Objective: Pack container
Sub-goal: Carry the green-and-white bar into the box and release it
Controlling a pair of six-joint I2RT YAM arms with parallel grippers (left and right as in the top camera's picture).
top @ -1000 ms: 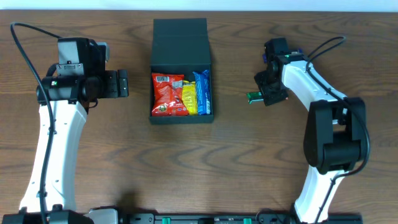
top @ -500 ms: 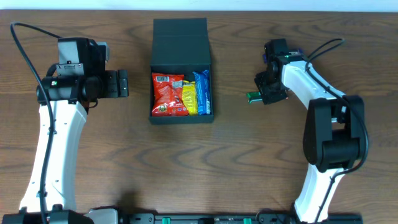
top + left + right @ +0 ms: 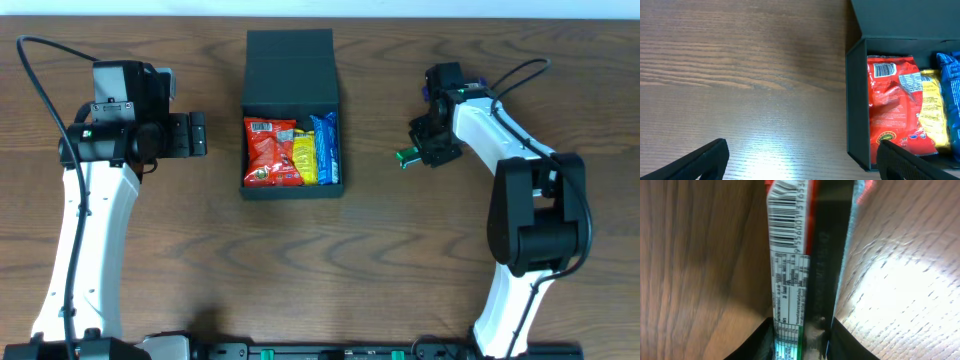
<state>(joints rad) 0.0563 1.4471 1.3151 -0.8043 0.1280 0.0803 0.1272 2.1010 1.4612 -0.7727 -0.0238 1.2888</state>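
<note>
The right tool [image 3: 428,152] pinches a slim packet [image 3: 407,156]. The open container [image 3: 290,65], holding 3 snack packets [image 3: 268,152], lies between it and the left tool [image 3: 198,133], whose fingers are spread wide.

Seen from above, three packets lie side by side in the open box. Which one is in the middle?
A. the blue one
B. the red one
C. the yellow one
C: in the overhead view the yellow packet lies between the red packet and the blue packet inside the box.
</note>
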